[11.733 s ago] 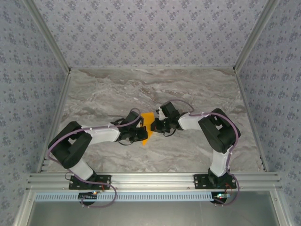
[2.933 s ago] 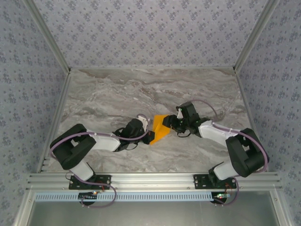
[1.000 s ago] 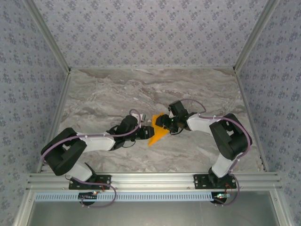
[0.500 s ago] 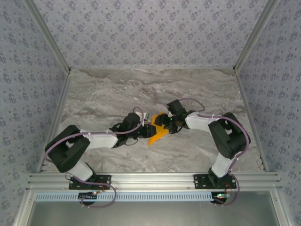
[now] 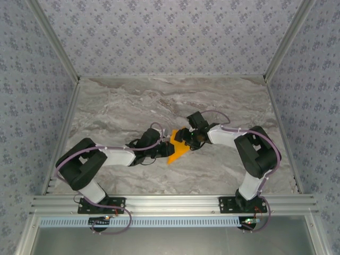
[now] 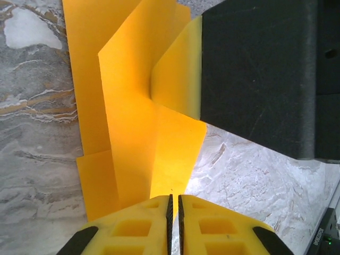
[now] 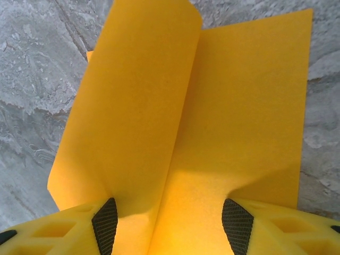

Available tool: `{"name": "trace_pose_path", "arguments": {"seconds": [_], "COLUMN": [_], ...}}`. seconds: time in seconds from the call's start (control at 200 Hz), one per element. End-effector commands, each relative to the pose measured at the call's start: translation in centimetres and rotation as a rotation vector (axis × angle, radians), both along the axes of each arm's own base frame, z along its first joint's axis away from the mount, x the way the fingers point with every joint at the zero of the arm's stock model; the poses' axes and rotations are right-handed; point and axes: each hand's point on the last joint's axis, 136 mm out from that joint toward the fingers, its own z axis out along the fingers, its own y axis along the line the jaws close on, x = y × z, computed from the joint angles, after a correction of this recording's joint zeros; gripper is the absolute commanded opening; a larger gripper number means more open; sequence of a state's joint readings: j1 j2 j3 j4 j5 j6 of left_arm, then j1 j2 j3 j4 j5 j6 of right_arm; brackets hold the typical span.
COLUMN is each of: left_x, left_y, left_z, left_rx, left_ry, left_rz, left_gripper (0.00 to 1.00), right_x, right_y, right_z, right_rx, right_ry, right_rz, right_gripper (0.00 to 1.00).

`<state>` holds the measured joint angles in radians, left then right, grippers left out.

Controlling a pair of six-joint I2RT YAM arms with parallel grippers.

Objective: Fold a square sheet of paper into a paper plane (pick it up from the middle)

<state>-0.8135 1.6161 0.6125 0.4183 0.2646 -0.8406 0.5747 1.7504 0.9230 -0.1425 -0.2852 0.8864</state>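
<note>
A: What is laid on the marble table (image 5: 117, 106)?
B: The square sheet of paper (image 5: 178, 151), part-folded with one flap raised, midway between the arms.
A: Is it held?
B: The nearly closed left gripper (image 6: 173, 197) holds nothing; the right gripper (image 7: 170, 215) is spread wide astride the flap. The flap is best pressed down slowly, edges matched.

The paper (image 5: 178, 150) is bright orange and creased lengthwise. It lies mid table (image 5: 117, 106) with one flap raised; its near end seems pointed.
</note>
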Motion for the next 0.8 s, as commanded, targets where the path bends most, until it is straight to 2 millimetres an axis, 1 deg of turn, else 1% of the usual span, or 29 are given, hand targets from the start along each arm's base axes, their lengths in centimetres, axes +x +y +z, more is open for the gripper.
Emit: {"name": "trace_pose_path", "arguments": {"seconds": [0.0,0.485,0.66,0.794], "left_x": [0.6,0.6,0.7,1.1], "left_y": [-0.1,0.0,0.0,0.1], "left_z": [-0.1,-1.1,-0.8,0.2], "left_rx": [0.006,0.025,0.019,0.004], "left_ry": [-0.003,0.019,0.016,-0.004], "left_rz": [0.024,0.024,0.023,0.035], "left_gripper": [0.14,0.13,0.13,0.13], "right_x": [-4.4,-5.1,-5.3,-5.4], "right_y": [-5.6,-6.3,-6.7,-7.0], "right_z": [-6.7,-7.7,-8.0,-8.2], "right_rx": [-0.294,-0.395,-0.44,-0.463], "right_ry": [0.19,0.219,0.227,0.233], "right_rz": [-0.042,-0.021,-0.018,-0.026], "right_gripper": [0.62,0.56,0.54,0.52]}}
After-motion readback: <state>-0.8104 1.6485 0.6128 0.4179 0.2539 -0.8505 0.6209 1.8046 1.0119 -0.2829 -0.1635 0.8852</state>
